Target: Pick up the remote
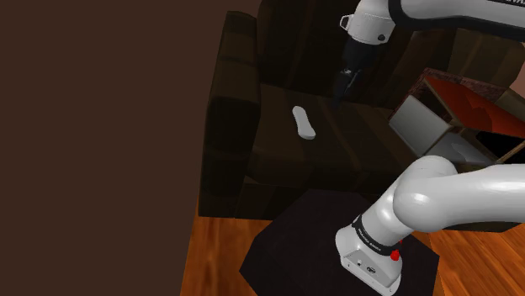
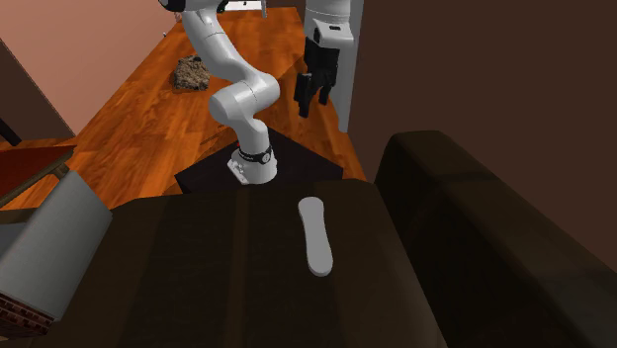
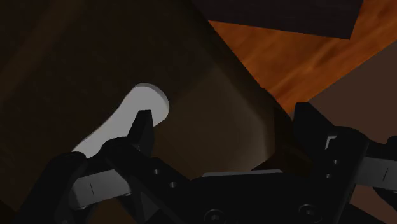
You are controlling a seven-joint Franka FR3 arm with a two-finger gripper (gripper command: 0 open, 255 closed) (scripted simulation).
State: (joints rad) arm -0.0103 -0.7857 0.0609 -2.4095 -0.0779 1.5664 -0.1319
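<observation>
While the gripper (image 1: 341, 91) hangs spread above the sofa (image 1: 227, 126), you find the grey remote (image 1: 303, 123) lying aside, untouched.

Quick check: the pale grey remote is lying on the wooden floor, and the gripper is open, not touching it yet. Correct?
Not quite. The remote lies on the dark sofa seat, not on the wooden floor, as the second exterior view shows. The rest holds: the gripper is open and clear of the remote.
</observation>
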